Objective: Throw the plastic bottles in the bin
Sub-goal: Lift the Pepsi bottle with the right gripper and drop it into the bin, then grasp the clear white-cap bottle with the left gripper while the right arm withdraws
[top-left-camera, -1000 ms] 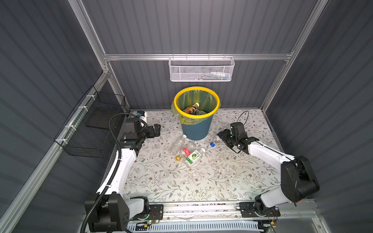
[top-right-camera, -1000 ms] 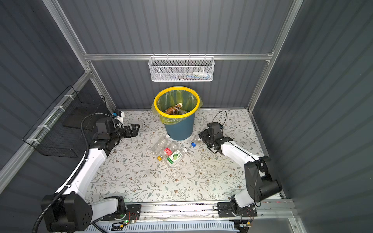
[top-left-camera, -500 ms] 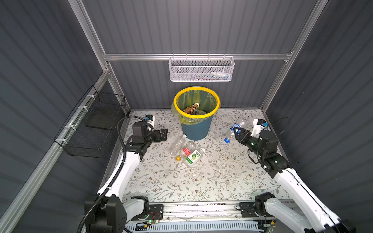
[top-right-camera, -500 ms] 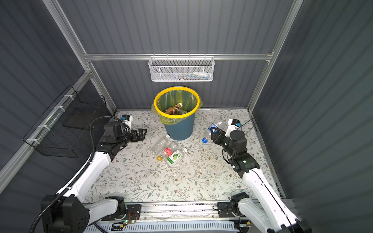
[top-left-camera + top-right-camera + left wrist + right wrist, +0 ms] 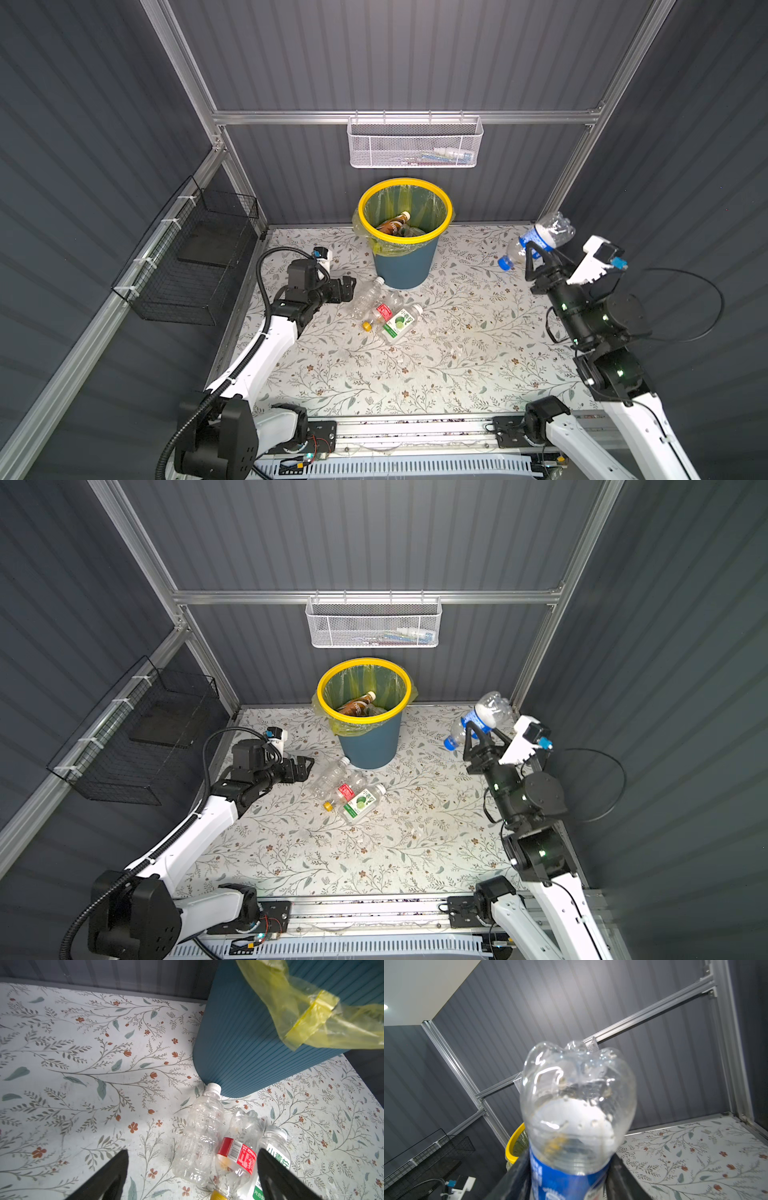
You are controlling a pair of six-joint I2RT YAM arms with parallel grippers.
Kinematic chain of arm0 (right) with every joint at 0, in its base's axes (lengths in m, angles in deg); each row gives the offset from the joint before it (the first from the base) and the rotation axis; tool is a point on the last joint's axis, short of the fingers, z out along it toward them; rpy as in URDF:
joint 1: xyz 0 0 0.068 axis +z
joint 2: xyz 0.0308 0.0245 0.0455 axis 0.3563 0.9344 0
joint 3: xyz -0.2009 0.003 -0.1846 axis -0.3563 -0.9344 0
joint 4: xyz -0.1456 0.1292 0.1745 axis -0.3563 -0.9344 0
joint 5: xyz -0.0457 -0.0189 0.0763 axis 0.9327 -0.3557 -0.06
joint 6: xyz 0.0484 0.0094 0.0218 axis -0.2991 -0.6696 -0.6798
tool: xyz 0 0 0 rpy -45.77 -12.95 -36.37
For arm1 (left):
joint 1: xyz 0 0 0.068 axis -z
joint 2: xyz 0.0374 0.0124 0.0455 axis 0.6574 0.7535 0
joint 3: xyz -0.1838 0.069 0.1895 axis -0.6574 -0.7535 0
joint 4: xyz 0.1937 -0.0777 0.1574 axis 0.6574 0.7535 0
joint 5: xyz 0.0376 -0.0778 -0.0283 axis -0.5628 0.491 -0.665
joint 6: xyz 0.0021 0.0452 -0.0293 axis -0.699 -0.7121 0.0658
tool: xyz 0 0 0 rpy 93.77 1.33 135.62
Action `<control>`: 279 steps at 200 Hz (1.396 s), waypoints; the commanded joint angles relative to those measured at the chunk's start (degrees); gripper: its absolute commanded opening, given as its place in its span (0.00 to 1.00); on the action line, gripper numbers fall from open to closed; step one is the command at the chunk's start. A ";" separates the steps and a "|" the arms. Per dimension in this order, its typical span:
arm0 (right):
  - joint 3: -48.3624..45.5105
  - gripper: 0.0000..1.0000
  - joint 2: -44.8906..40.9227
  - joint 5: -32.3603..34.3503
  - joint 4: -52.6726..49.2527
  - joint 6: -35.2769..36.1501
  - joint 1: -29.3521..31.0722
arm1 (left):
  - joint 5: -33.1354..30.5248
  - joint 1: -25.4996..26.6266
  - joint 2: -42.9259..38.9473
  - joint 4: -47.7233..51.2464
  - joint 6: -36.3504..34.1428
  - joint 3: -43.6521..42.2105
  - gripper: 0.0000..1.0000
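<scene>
- At the right edge of both top views, the right gripper (image 5: 538,254) (image 5: 481,731) is raised off the floral tabletop (image 5: 457,353) and clamped on a blue-labelled bottle (image 5: 552,232) (image 5: 492,708). The bottle's blue cap points down-left.
- Seen from the right wrist, that bottle's clear base (image 5: 577,1105) fills the middle, with a black finger on each side of the label.
- Upper centre, against the back wall, stands the bin (image 5: 405,266) (image 5: 370,746), well left of the held bottle. A brown bottle (image 5: 392,224) lies inside it.
- Left of centre, the left gripper (image 5: 347,289) (image 5: 305,766) sits low over the tabletop, jaws wide and empty, facing three bottles lying just below the bin.
- Lower right of the left wrist view, an unlabelled bottle (image 5: 199,1136) has its white cap just beside the bin's wall (image 5: 249,1043). Alongside lie a red-labelled bottle (image 5: 236,1153) and a green-and-white-labelled bottle (image 5: 276,1147).
</scene>
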 commanded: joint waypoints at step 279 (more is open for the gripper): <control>-2.64 0.88 19.63 -20.13 -13.45 -13.16 -15.79 | -2.97 8.06 30.10 -2.43 -3.93 8.85 0.76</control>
